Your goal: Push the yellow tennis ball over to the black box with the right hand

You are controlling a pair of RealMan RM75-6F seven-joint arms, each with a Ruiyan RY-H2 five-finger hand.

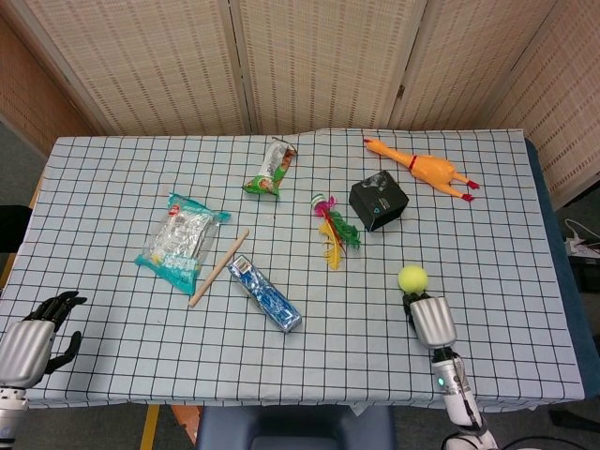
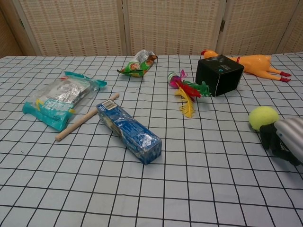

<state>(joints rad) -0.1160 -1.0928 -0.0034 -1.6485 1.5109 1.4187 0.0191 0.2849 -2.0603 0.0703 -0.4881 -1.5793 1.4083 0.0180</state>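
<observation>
The right hand [image 1: 424, 318] sits at lower right, fingers curled; the left hand [image 1: 33, 339] rests at lower left, fingers apart.
</observation>
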